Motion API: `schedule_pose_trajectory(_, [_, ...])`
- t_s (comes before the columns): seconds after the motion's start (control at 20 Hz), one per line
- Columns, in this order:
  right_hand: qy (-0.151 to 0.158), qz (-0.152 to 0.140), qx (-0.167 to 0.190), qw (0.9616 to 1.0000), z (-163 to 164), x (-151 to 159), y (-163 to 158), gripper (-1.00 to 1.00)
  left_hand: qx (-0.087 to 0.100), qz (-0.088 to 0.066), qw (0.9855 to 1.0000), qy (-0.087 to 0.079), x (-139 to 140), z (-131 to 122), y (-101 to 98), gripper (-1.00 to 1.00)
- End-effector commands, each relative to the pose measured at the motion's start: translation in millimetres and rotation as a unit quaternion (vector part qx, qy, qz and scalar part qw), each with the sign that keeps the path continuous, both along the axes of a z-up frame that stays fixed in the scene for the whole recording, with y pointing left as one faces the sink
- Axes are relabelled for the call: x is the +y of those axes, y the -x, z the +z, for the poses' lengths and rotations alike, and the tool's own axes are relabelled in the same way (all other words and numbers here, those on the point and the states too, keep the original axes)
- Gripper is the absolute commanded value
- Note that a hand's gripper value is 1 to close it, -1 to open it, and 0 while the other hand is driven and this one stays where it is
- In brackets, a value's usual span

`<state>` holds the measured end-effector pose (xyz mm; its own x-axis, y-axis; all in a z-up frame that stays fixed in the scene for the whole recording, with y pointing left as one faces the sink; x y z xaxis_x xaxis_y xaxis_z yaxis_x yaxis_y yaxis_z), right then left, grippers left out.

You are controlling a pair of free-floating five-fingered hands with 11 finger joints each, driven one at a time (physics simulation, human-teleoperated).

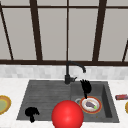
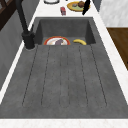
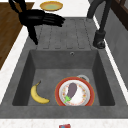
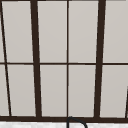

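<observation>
My right hand hovers over the sink basin, fingers straight and spread toward the wall, holding nothing. In the right side view my left hand floats above the drainboard's far front corner. Just below my right hand in the basin lies a red-rimmed plate with an eggplant on it. A banana lies beside the plate. My left hand hangs with curled fingers over the front left corner of the drainboard, empty. A big red ball shows in front of the front camera.
The black faucet stands behind the sink's middle. A yellow-green plate rests on the left counter. On the right counter are a red packet and another plate with brown food. A window fills the wall.
</observation>
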<state>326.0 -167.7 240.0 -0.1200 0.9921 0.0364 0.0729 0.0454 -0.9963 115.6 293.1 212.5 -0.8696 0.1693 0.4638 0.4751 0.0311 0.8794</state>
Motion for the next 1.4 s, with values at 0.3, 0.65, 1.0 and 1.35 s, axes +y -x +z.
schedule_pose_trajectory(0.3, [-0.005,-0.014,-0.034,0.9993,-11,36,-80,-1.00,0.000,0.000,1.0000,0.000,0,0,0.0,0.00])
schedule_pose_trajectory(0.65, [-0.009,-0.011,-0.017,0.9998,-26,62,-137,-1.00,0.000,0.000,1.0000,0.000,0,0,0.0,0.00])
schedule_pose_trajectory(1.0, [-0.007,0.000,0.050,0.9987,-23,63,-180,-1.00,0.000,0.000,1.0000,0.000,0,0,0.0,0.00])
schedule_pose_trajectory(1.35, [-0.008,0.003,0.091,0.9958,-29,61,-229,-1.00,0.000,0.000,1.0000,0.000,0,0,0.0,0.00])
